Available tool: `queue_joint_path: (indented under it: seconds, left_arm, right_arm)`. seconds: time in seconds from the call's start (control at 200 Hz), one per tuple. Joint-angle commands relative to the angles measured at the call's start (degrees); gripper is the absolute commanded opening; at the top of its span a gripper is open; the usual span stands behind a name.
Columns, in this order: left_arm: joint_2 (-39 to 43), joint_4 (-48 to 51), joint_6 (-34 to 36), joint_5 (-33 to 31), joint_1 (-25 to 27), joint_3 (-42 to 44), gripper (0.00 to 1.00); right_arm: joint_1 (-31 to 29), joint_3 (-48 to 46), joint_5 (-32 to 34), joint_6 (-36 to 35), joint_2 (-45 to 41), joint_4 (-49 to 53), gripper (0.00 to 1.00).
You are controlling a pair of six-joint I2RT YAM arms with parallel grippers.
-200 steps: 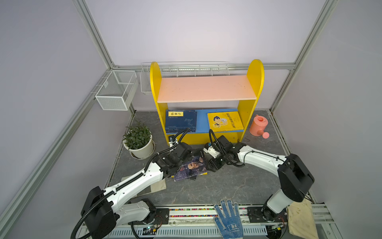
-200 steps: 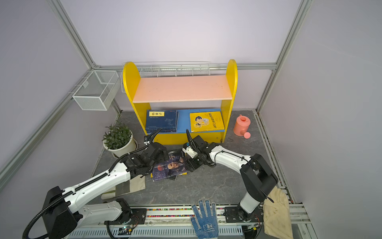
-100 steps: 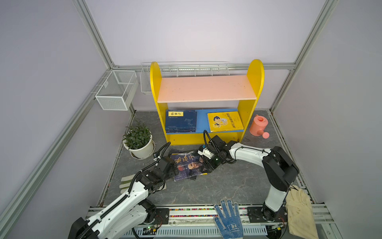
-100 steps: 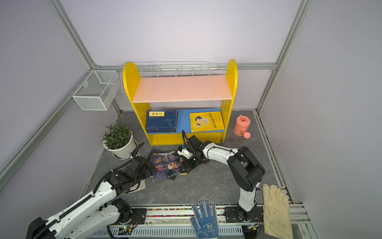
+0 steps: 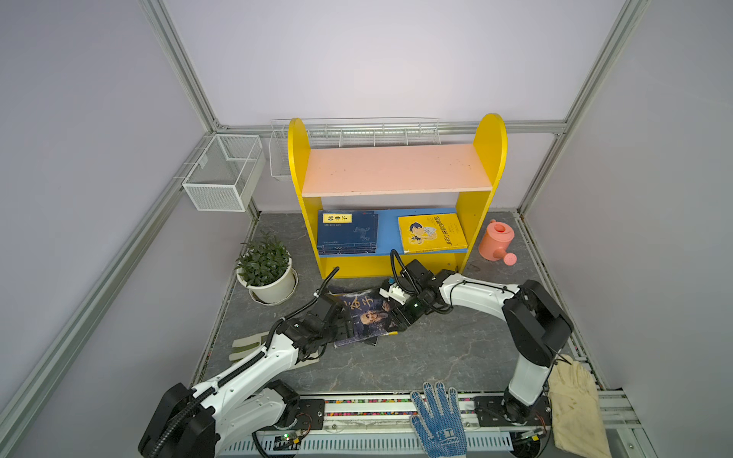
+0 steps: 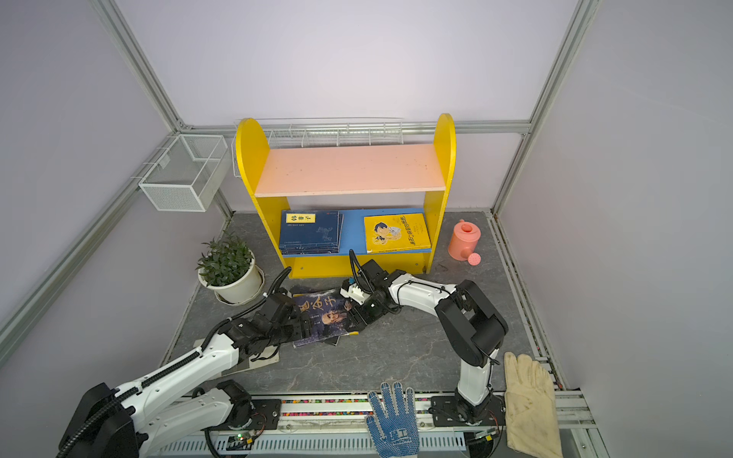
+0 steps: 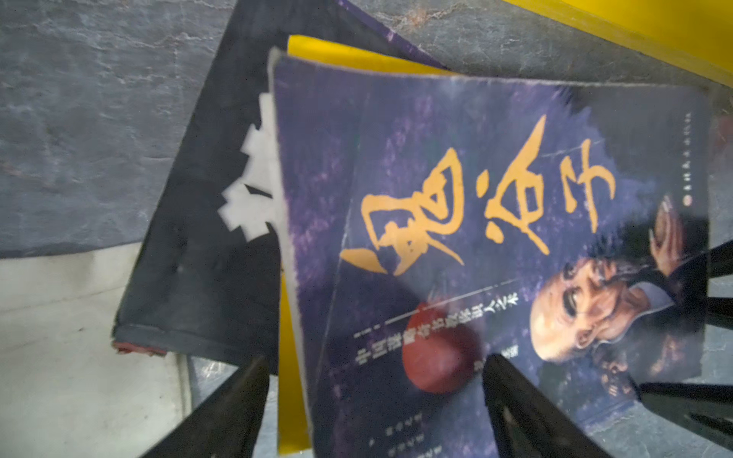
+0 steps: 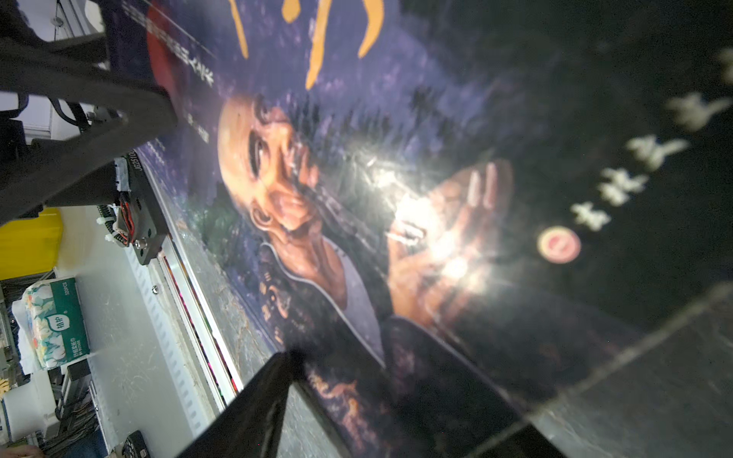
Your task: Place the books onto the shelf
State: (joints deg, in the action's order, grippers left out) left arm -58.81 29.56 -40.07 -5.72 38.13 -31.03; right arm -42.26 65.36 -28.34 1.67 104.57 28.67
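A dark purple book [image 5: 369,313] [image 6: 325,313] with orange calligraphy and a portrait lies on the floor in front of the shelf [image 5: 297,158] [image 6: 248,158]. It rests on a yellow book [image 7: 289,396] and a black one [image 7: 198,257]. My left gripper [image 5: 341,329] [image 7: 375,361] is open and straddles the purple book's [image 7: 476,178] left edge. My right gripper [image 5: 398,317] [image 8: 396,396] is open at its right edge, over the portrait [image 8: 277,178]. On the blue lower board [image 5: 386,234] lie navy books [image 5: 347,232] and a yellow book [image 5: 432,233].
A potted plant [image 5: 263,269] stands left of the shelf and a pink watering can [image 5: 496,240] right of it. Wire baskets [image 5: 222,174] hang on the left and back walls. A pale glove [image 5: 246,345] lies under my left arm. A blue glove [image 5: 436,416] and a beige glove [image 5: 575,396] lie at the front.
My left arm drew back toward the front left, then came forward again to the book's left edge, its jaws a little narrower. My right gripper stayed at the book's right edge.
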Motion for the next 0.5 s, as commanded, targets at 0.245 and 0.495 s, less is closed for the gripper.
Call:
queue_joint_path:
  seconds: [0.245, 0.495]
  left_arm:
    - [4.55, 0.06, 2.03, -0.76, -0.34, -2.59, 0.85]
    - [1.63, -2.22, -0.25, 2.80, -0.34, -0.36, 0.83]
  right_arm:
    - [-0.33, -0.41, 0.47, -0.76, 1.07, 0.41, 0.68]
    - [-0.28, -1.18, 0.36, -1.23, 0.67, 0.34, 0.68]
